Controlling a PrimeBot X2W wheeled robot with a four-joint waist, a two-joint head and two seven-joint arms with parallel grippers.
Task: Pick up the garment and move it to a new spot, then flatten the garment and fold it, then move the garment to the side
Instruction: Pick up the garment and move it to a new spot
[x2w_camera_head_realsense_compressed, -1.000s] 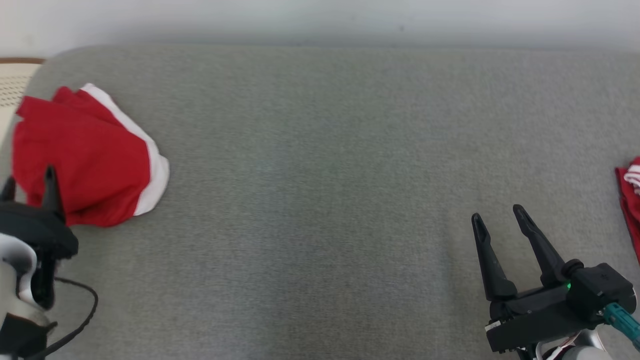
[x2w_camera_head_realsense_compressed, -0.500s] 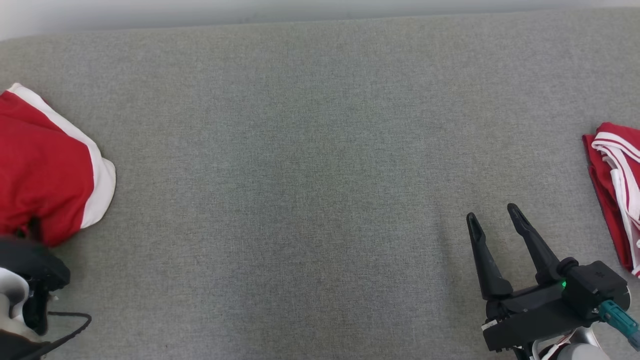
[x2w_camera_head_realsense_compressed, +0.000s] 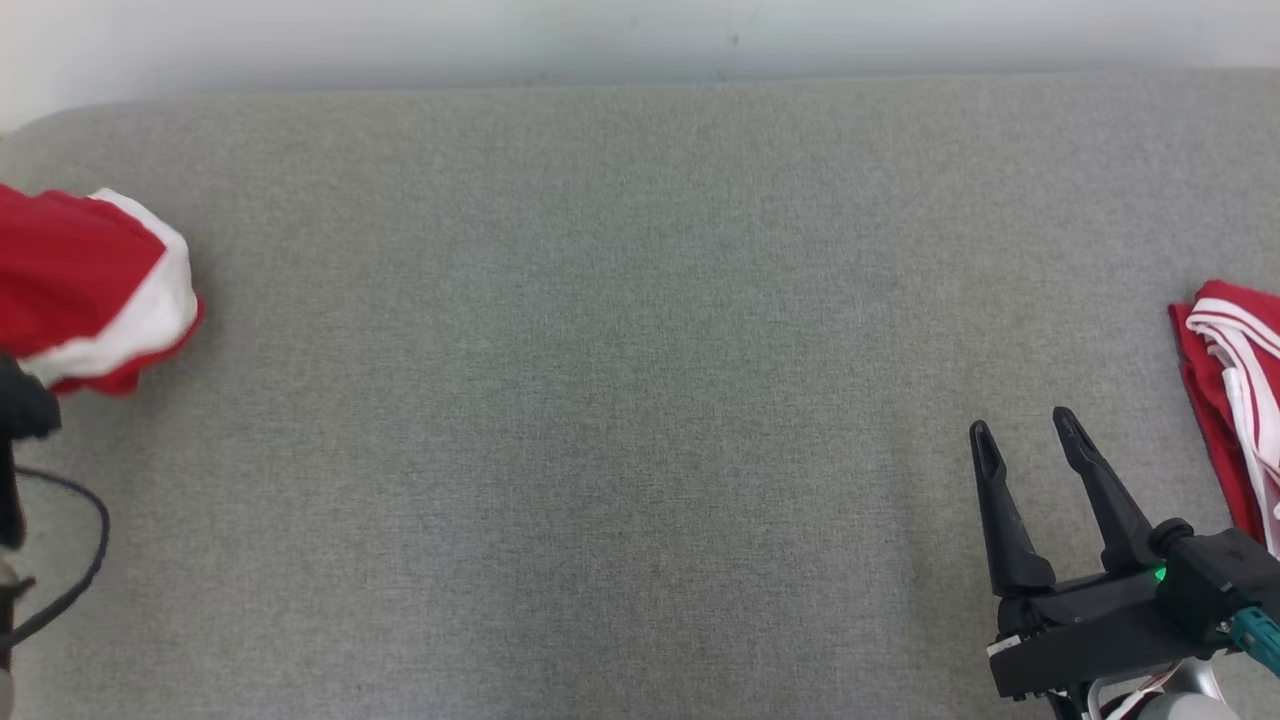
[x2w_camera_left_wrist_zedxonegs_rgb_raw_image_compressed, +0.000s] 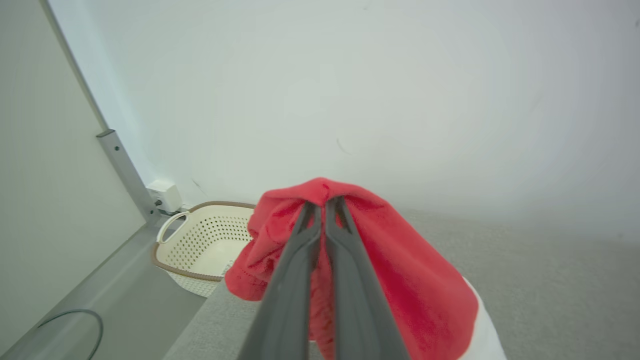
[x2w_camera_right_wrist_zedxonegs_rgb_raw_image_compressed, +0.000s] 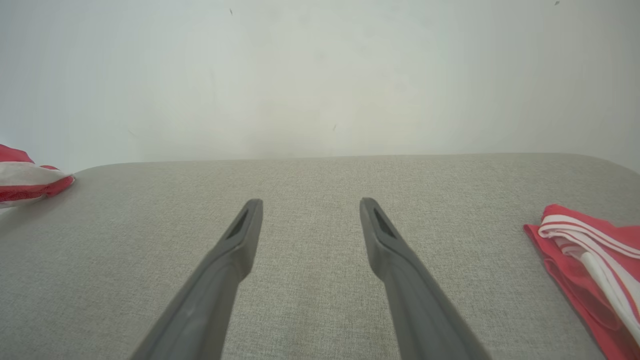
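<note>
Left gripper (x2w_camera_left_wrist_zedxonegs_rgb_raw_image_compressed: 325, 202) has the red garment (x2w_camera_left_wrist_zedxonegs_rgb_raw_image_compressed: 400, 280); right gripper (x2w_camera_head_realsense_compressed: 1021, 421) is empty.
Your left fingers are pinched together on a bunched fold of the garment, at the left end of the grey padded surface (x2w_camera_head_realsense_compressed: 620, 350), with the perforated basket (x2w_camera_left_wrist_zedxonegs_rgb_raw_image_compressed: 210, 240) beyond. Your right fingers are spread wide with nothing between them, near a second striped red garment (x2w_camera_head_realsense_compressed: 1215, 400) at the right edge.

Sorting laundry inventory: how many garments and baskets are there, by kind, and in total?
Garments: 2, a red fabric garment with white band and a red fabric garment with white stripes
Baskets: 1, a cream perforated plastic basket
Total: 3
</note>
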